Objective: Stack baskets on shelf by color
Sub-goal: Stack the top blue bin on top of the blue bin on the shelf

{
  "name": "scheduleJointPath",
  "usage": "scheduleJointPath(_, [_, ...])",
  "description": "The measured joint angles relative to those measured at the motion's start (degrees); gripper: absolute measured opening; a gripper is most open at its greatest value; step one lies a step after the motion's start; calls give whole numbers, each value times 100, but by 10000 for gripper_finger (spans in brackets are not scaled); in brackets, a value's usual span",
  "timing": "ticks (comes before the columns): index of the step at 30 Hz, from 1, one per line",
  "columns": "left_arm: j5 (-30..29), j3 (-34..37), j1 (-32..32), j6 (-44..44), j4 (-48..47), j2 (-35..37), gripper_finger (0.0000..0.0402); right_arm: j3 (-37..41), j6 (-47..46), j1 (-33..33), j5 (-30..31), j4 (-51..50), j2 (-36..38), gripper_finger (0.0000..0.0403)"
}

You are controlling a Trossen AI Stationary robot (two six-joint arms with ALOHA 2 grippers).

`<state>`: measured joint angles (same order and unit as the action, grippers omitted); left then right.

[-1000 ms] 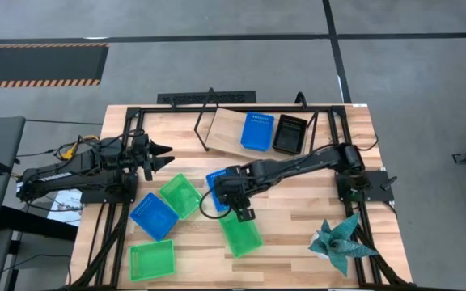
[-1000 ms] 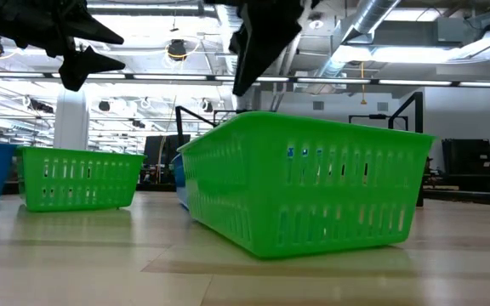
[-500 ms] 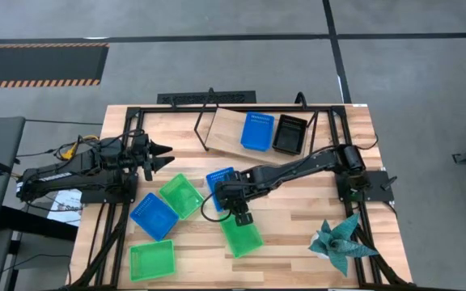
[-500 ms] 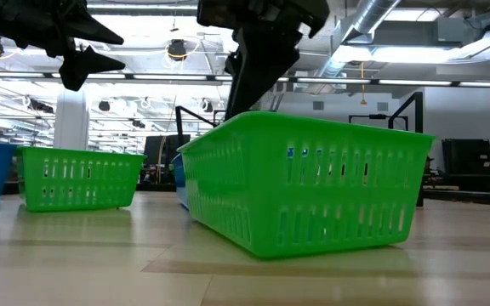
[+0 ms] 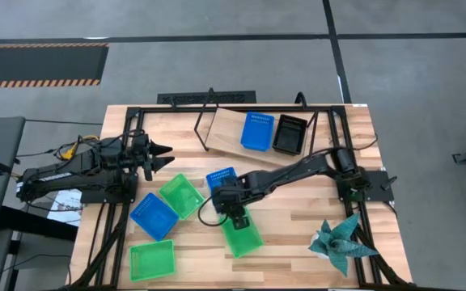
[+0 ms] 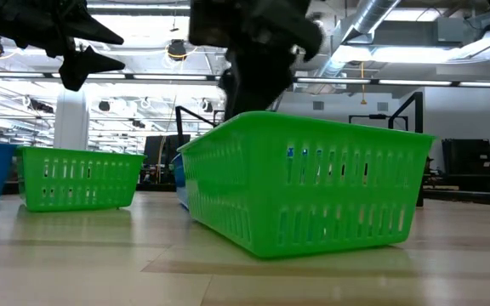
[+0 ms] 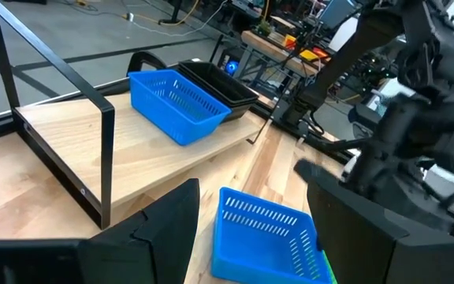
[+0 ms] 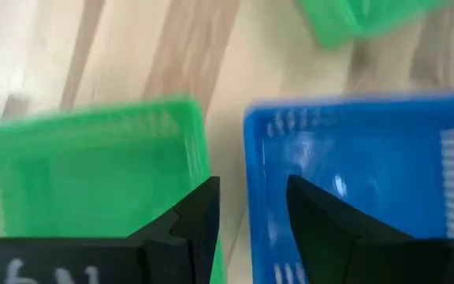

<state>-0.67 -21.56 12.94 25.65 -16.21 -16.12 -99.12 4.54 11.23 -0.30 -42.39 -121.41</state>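
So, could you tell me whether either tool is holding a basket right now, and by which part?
Nothing is held. The right tool is open, coming down over the green basket's rim; the left tool hangs open over the table.

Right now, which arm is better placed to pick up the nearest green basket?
Right. The right gripper hangs open directly above the green basket, while the left gripper waits off near the shelf.

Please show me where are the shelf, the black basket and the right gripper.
shelf (image 5: 226, 132): high view, bare board left of the baskets.
black basket (image 5: 290, 133): high view, its middle, on the shelf.
right gripper (image 5: 238, 218): high view, fingertips over a green basket's edge.
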Motion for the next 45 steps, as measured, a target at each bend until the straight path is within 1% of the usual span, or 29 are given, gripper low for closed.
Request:
scheduleJointPath(5, [-4, 0, 1, 2, -61, -2, 227, 19, -45, -33, -1, -223, -279, 172])
scheduleJointPath(23, [-17, 0, -1, 5, -67, 0, 227, 7, 43, -55, 56, -184, -271, 129])
scheduleJointPath(26, [-17, -2, 1, 6, -67, -2, 227, 7, 74, -51, 175, -188, -271, 110])
scheduleJointPath(31, [-18, -2, 1, 24, -67, 0, 227, 7, 135, -63, 175, -194, -271, 68])
scheduleJointPath(35, [-20, -2, -1, 41, -67, -2, 227, 7, 148, -91, 184, -190, -271, 50])
scheduleJointPath(39, [-20, -2, 0, 47, -69, -2, 227, 7, 227, -79, 405, -172, -269, 15])
scheduleJointPath(42, [-20, -2, -1, 46, -80, -2, 227, 7, 390, -23, 564, -133, -218, 13])
scheduleJointPath(45, [-20, -1, 1, 46, -80, -1, 227, -94, 555, 32, 562, -121, -10, 7])
